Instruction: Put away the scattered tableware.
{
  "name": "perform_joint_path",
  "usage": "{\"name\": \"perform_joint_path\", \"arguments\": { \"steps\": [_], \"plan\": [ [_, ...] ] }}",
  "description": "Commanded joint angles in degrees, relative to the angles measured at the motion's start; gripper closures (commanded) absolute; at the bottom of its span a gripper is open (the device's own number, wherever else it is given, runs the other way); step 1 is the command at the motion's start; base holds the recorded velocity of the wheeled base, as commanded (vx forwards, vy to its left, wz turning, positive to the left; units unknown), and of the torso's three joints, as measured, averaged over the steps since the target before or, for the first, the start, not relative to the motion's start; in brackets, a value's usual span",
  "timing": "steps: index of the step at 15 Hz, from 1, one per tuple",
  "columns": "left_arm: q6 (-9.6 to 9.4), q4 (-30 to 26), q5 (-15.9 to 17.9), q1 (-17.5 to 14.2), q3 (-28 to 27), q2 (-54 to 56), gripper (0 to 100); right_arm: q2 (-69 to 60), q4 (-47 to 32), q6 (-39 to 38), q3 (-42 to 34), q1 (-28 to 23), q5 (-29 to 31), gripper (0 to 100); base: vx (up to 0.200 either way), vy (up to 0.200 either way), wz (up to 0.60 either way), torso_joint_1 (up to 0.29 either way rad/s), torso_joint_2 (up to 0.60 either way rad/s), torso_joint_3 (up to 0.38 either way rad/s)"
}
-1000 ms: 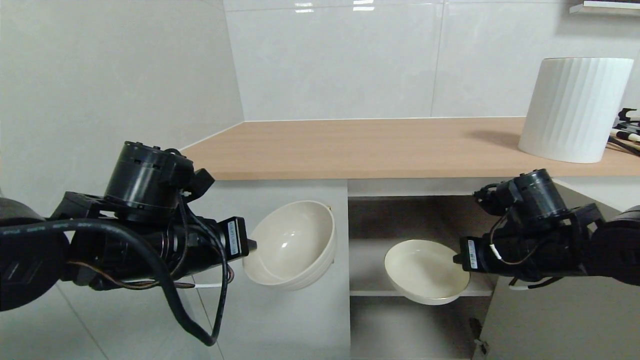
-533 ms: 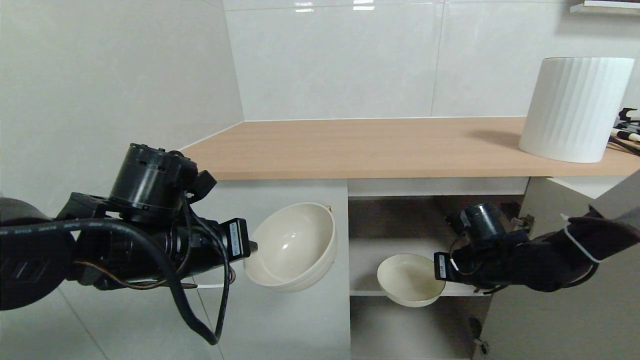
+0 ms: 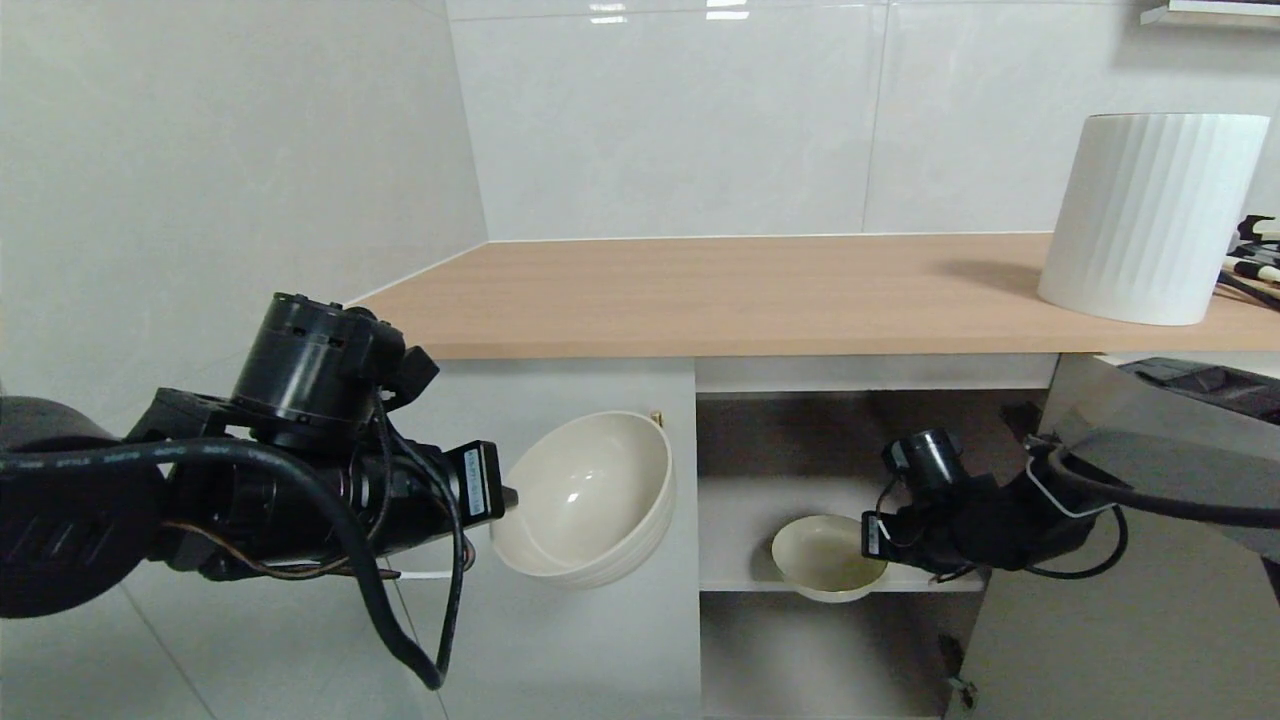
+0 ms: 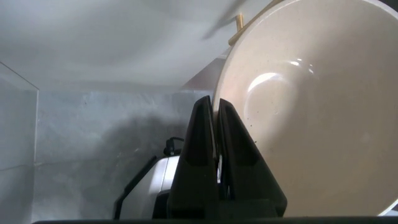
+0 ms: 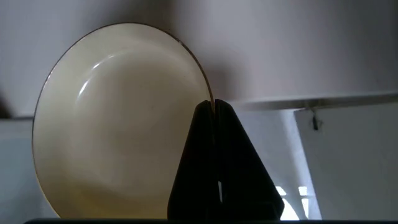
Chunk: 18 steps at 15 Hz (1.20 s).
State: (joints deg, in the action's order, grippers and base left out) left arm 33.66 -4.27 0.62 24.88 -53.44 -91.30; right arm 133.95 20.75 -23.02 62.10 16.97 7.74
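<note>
Left hand [image 3: 510, 492] [image 4: 216, 107]: one, clenched on the rim of the large bowl [image 3: 590, 500] [image 4: 311, 112], which is held tilted, its hollow turned toward the head camera, in front of the closed cabinet front [image 3: 560, 640] and below the edge of the surface [image 3: 750, 295].

Right hand [image 3: 868, 540] [image 5: 213, 107]: one, clenched on the rim of the small bowl [image 3: 820, 555] [image 5: 118, 118], which is placed at the front edge of the shelf [image 3: 740, 530] inside the open cabinet. Whether the small bowl's base touches the shelf cannot be told.

Bowls: two are counted, both cream, one in each hand.

Ribbed white container [image 3: 1150, 215]: one, upright on the surface, far right.

Utensils [image 3: 1255, 265]: number not countable; they are cut off by the right border beside the container.

Cabinet door [image 3: 1120, 640]: one, swung open at the right, partly cut off.
</note>
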Motion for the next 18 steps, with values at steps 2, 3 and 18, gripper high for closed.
{"name": "perform_joint_path", "arguments": {
  "steps": [2, 3, 18],
  "plan": [
    [0.0, 0.05, -0.01, -0.01, 0.01, -0.55, 100, 4.74, -0.09, -0.01, 3.29, -0.27, 2.72, 100, 0.0, 0.0, 0.0, 0.0, 0.0, 0.0],
    [0.0, -0.04, -0.01, -0.01, 0.01, -0.55, 100, 5.8, -0.09, -0.01, 4.35, -0.27, 4.04, 100, 0.0, 0.0, 0.0, 0.0, 0.0, 0.0],
    [-0.17, -0.04, 0.08, 0.08, 0.09, -1.96, 100, 12.12, -3.17, -2.3, 15.68, -1.5, 11.42, 100, 0.0, 0.0, 0.0, 0.0, 0.0, 0.0]
  ]
}}
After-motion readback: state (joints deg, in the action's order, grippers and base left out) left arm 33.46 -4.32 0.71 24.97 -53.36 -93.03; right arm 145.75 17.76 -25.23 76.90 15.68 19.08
